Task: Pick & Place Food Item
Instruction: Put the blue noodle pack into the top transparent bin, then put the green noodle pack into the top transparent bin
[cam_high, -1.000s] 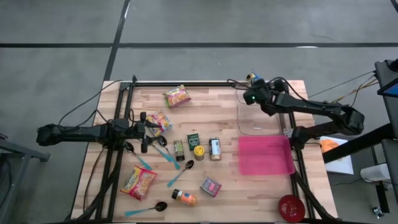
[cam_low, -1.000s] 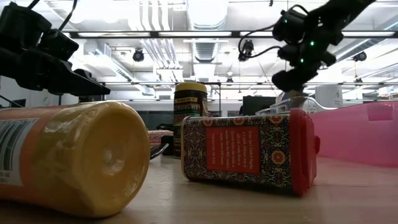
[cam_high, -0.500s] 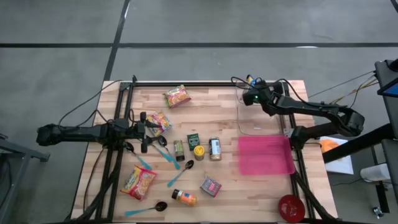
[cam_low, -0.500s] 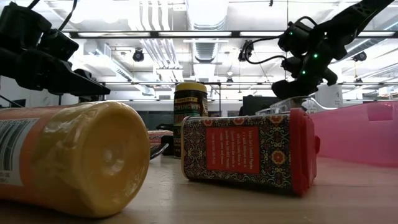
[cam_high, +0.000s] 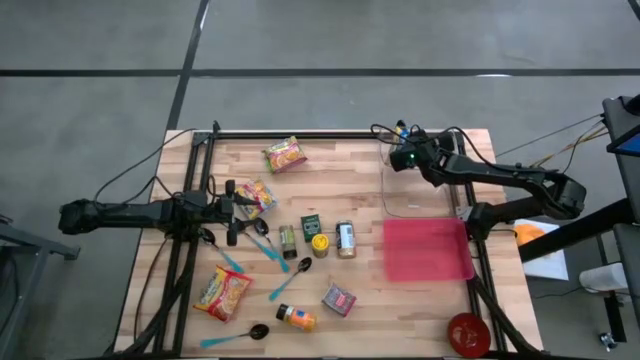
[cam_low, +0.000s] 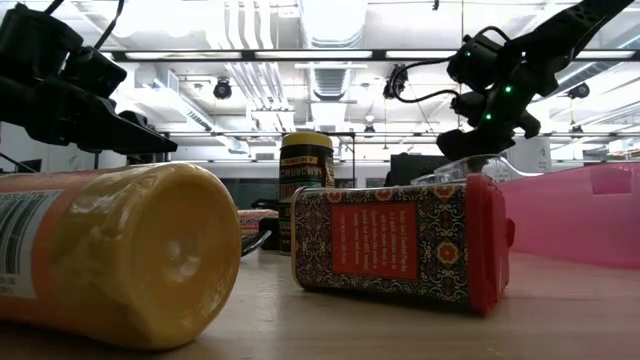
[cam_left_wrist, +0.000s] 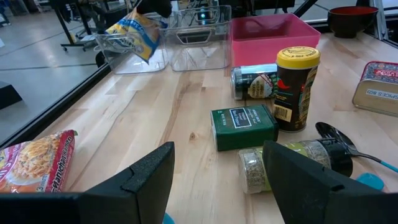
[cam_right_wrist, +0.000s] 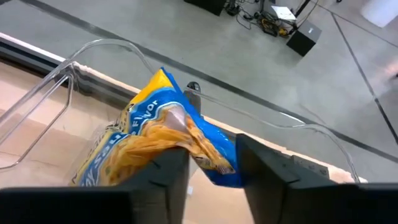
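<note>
The left pincer (cam_high: 232, 213) waits at the left side of the counter (cam_high: 350, 160), its fingers apart and empty, beside a noodle packet (cam_high: 256, 195); it poses little risk unless it drifts into the jars and spoons nearby. To the right, the right pincer (cam_high: 398, 140) hangs over the far edge of the clear bin (cam_high: 420, 212), with the blue-and-yellow snack bag (cam_right_wrist: 163, 140) sitting between its fingers (cam_right_wrist: 264, 163). The fingers look parted rather than pressed tight, so the bag is probably slipping free. Since it hangs close to the bin's far wall, it could catch the rim and tip outside, or fall off the counter.
</note>
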